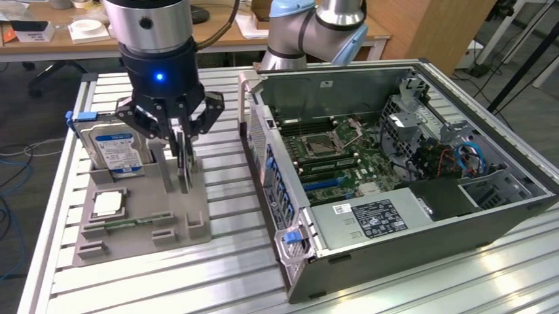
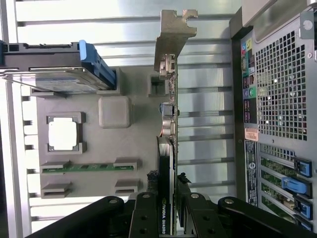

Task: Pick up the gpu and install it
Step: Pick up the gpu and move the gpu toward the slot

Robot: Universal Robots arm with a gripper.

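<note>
bright glare is thrown across a slatted aluminium tabletop (image 1: 131, 284). behind it a wooden desk (image 1: 78, 47) and wooden cabinet (image 1: 436, 26) are seen; cables (image 1: 12, 160) are strewn on the grey floor (image 1: 535, 124).

A table (image 1: 235, 281) of silver aluminium slats, with dark grooves running between them, carries the work. Two things rest directly on it. Toward the exterior view's left sits a flat grey holder tray (image 1: 131, 247) with moulded pockets and slots. Near it, on the exterior view's right, an open desktop computer case (image 1: 419, 252) lies on its side, its perforated rear panel facing the tray.
</note>
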